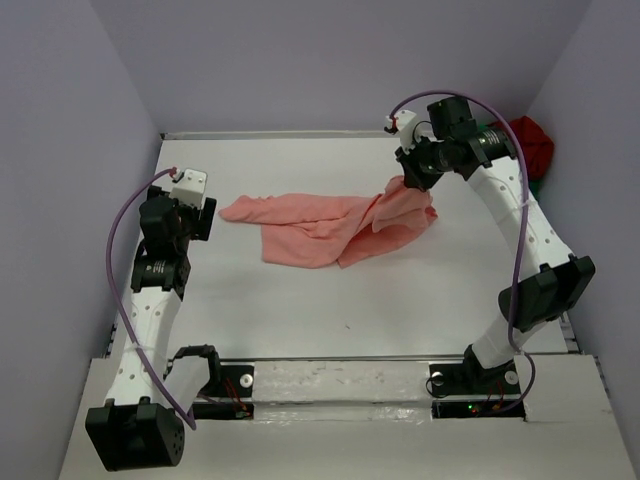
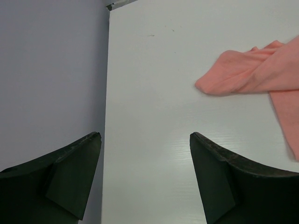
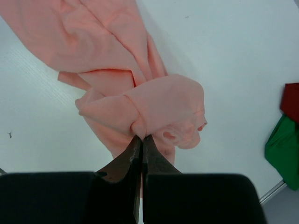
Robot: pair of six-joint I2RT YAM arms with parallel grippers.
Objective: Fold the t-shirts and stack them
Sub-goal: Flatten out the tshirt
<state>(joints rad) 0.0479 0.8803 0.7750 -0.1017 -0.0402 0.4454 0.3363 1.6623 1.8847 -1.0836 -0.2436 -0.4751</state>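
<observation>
right gripper (image 3: 141, 137): clamped tight on a pinch of the salmon-pink shirt (image 1: 320, 228), fingers pressed together with cloth squeezed between the tips. A rolled lump of fabric bulges just past them.

where it grips: the right end of the salmon-pink shirt. That end is pulled up off the surface (image 1: 330, 310) toward the gripper, and the rest trails away to the left.

salmon-pink shirt: about mid-surface, not folded, more of a long crumpled strip running left to right. A wider flap hangs toward the near edge around its middle. Lots of twists and creases in the wrist view.

left gripper (image 2: 145, 135): spread wide, nothing between the fingers, just bare surface under it. It sits off the left end of the salmon-pink shirt, apart from it and not touching.

left tip of the shirt: a rounded folded corner lying flat, ahead and to the right in the left wrist view.

wall (image 2: 51, 70): pale lavender, on the side of the left gripper away from the salmon-pink shirt.

dark red shirt (image 1: 530, 140): bunched in the far right corner, well to the right of the salmon-pink shirt, partly behind the right arm.

green shirt (image 3: 284, 149): right up against the dark red shirt on its near side, only a bit showing. Can't tell if either one is folded.
</observation>
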